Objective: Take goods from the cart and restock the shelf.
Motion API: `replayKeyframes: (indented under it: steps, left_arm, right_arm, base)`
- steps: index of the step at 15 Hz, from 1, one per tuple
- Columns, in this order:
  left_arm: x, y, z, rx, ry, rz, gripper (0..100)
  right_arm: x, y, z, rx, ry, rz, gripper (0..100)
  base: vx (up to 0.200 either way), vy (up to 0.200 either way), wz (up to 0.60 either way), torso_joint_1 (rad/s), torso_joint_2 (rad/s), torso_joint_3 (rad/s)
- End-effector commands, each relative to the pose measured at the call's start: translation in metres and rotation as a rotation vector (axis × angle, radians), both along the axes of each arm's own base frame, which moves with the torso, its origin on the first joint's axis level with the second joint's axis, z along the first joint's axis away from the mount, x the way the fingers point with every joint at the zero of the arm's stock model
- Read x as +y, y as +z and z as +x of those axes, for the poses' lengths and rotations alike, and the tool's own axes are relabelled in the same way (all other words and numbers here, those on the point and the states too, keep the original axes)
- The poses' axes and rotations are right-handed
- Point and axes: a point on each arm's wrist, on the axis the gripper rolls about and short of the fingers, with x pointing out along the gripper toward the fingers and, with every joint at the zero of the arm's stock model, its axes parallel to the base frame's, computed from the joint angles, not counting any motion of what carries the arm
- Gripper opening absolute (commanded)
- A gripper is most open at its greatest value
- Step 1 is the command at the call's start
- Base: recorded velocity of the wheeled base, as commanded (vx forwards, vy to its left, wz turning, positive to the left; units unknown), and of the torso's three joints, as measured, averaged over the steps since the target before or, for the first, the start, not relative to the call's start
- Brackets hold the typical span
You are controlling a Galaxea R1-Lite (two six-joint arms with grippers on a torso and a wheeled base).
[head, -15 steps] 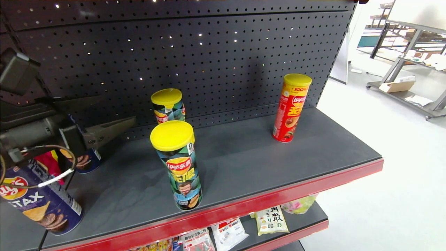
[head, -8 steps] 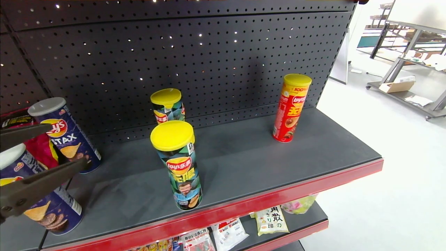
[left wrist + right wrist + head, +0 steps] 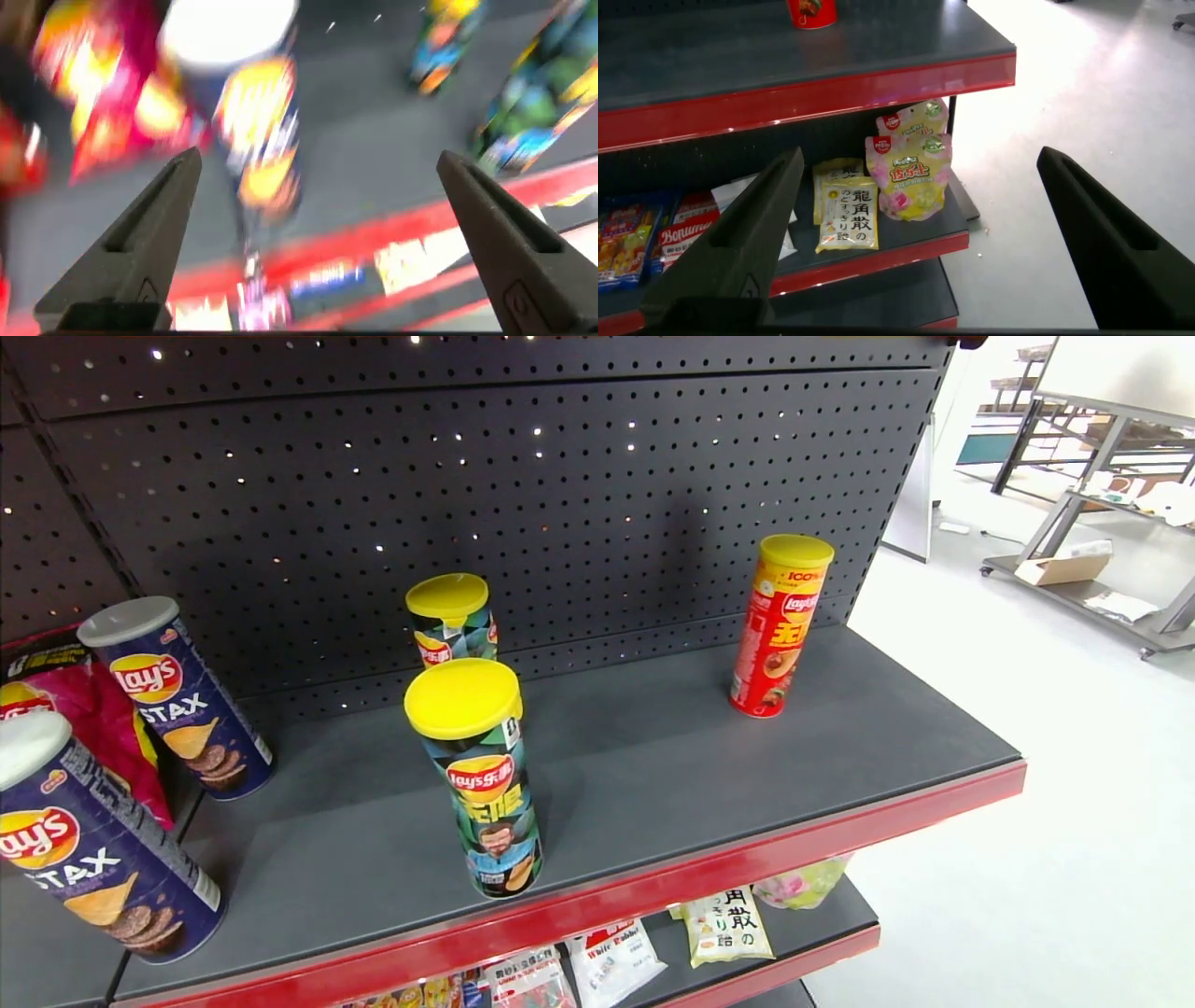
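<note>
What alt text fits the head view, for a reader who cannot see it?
Upright on a grey shelf with a red front edge stand two blue chip cans at the left, two yellow-lidded cans one behind the other mid-shelf, and a red can at the right. Snack bags lie on the lower shelf.
</note>
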Motion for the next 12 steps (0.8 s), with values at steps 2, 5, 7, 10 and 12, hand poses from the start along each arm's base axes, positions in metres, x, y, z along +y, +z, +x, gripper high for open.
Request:
replayKeyframes:
  steps: [2, 5, 7, 10, 12]
  left_arm:
    - [0.001, -0.05, -0.037, -0.065, 0.03, -0.023, 100]
    - [0.0, -0.067, -0.037, -0.084, 0.035, -0.035, 100]
    - [-0.001, -0.075, -0.033, -0.065, 0.001, -0.074, 100]
    - [-0.004, -0.076, -0.029, -0.089, -0.098, -0.086, 100]
    - [-0.004, -0.074, -0.028, -0.118, -0.113, -0.087, 100]
  right_arm:
    - [0.0, 0.0, 0.0, 0.0, 0.0, 0.0, 100]
    - [0.0, 0.0, 0.0, 0.0, 0.002, 0.0, 100]
    - [0.0, 0.0, 0.0, 0.0, 0.0, 0.0, 100]
    - [0.0, 0.0, 0.0, 0.0, 0.0, -0.003, 100]
    - [0.0, 0.0, 0.0, -0.002, 0.004, -0.006, 100]
  base:
    - [0.0, 0.0, 0.0, 0.0, 0.0, 0.0]
    - [0.0, 0.0, 0.0, 0.0, 0.0, 0.0]
    - [0.0, 0.0, 0.0, 0.0, 0.0, 0.0]
    - [0.0, 0.0, 0.0, 0.0, 0.0, 0.0]
    - [0.0, 0.0, 0.0, 0.0, 0.0, 0.0]
